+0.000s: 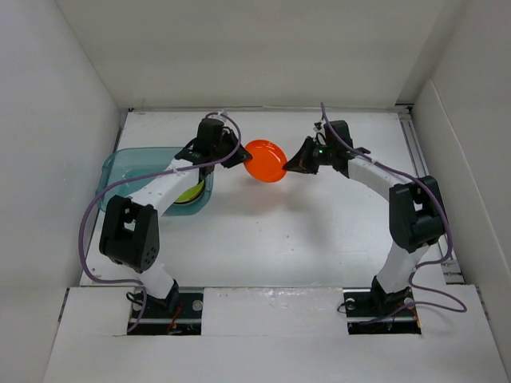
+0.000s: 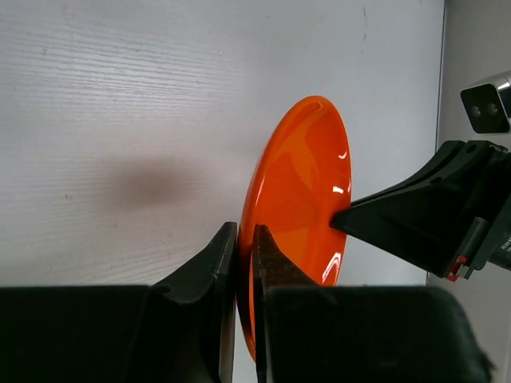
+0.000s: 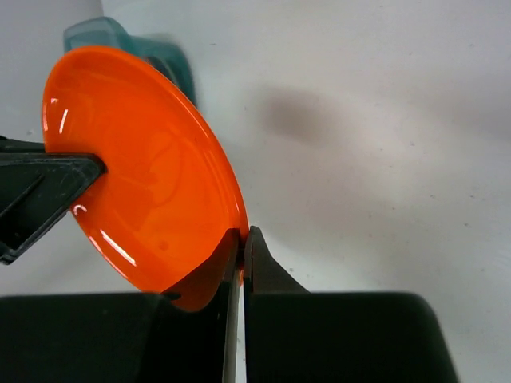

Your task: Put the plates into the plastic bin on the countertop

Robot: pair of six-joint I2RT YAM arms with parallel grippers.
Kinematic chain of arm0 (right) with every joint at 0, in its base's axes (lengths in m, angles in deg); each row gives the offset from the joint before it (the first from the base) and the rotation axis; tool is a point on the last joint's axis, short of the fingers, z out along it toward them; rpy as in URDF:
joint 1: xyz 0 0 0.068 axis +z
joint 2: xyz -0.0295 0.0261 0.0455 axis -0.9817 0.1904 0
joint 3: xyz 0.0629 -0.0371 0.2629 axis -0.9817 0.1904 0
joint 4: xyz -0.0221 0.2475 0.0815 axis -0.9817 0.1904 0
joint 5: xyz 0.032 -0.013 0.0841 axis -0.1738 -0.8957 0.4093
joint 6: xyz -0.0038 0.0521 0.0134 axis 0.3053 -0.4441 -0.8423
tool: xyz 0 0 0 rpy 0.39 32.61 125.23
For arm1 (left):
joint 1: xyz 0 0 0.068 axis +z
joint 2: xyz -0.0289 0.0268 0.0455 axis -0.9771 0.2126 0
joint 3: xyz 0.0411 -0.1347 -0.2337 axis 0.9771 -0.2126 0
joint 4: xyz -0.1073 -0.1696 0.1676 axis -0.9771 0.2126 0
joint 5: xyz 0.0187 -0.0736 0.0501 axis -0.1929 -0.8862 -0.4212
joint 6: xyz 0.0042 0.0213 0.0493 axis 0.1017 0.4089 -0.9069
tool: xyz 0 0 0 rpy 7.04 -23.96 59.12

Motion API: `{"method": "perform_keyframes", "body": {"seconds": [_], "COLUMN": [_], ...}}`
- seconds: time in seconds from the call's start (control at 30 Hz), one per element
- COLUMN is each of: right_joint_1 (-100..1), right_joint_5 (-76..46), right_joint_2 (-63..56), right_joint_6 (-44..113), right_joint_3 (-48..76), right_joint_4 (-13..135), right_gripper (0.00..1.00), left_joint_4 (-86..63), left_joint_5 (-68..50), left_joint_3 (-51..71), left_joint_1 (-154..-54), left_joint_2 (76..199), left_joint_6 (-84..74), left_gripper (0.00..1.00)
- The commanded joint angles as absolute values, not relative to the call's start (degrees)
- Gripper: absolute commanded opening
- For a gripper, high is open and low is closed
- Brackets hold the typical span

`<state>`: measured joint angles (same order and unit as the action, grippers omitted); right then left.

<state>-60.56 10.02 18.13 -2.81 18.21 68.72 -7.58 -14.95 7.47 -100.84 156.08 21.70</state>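
I had the left pincer and the right pincer each clamped on opposite rims of the orange plate, tilted above the desk mid-far, seemingly a handover, since the bin sat left.

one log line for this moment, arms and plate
handover | orange plate: lifted | left end effector: shut on it | right end effector: shut on it | bin: green plate inside

Orange plate glossy; countertop matte white.
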Motion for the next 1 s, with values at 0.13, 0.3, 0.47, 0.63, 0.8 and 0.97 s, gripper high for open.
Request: {"method": "perform_keyframes", "body": {"seconds": [0.13, 0.3, 0.47, 0.63, 0.8, 0.97], "right_joint_1": [-58.10, -58.10, -58.10, -57.58, -57.58, -57.05], "right_joint_5": [19.32, 14.25, 12.11, 12.11, 12.64, 10.63], "right_joint_2": [17.44, 18.07, 17.54, 16.40, 13.15, 2.88], "right_joint_6": [-4.41, -4.42, -3.89, -3.28, -3.28, -4.42], "right_joint_3": [16.73, 17.25, 21.02, 23.31, 25.16, 28.76], "right_joint_4": [57.59, 57.06, 57.59, 57.59, 57.59, 57.59], "right_gripper": [0.33, 1.00, 1.00, 1.00, 1.00, 1.00], "left_joint_4": [-6.79, -2.23, 2.43, 3.85, 3.85, 3.32], "left_joint_5": [-11.08, -5.65, 4.90, 8.78, 8.25, 5.89], "left_joint_3": [5.61, 3.50, -3.08, -9.40, -10.04, -8.72], "left_joint_1": [-97.07, -88.81, -78.97, -71.32, -71.31, -71.31], "left_joint_2": [149.73, 142.88, 132.94, 129.32, 132.92, 133.47], "left_joint_6": [20.93, 23.99, 28.57, 30.86, 30.86, 29.81], "left_gripper": [0.00, 0.00, 0.00, 0.00, 0.00, 0.23]}}
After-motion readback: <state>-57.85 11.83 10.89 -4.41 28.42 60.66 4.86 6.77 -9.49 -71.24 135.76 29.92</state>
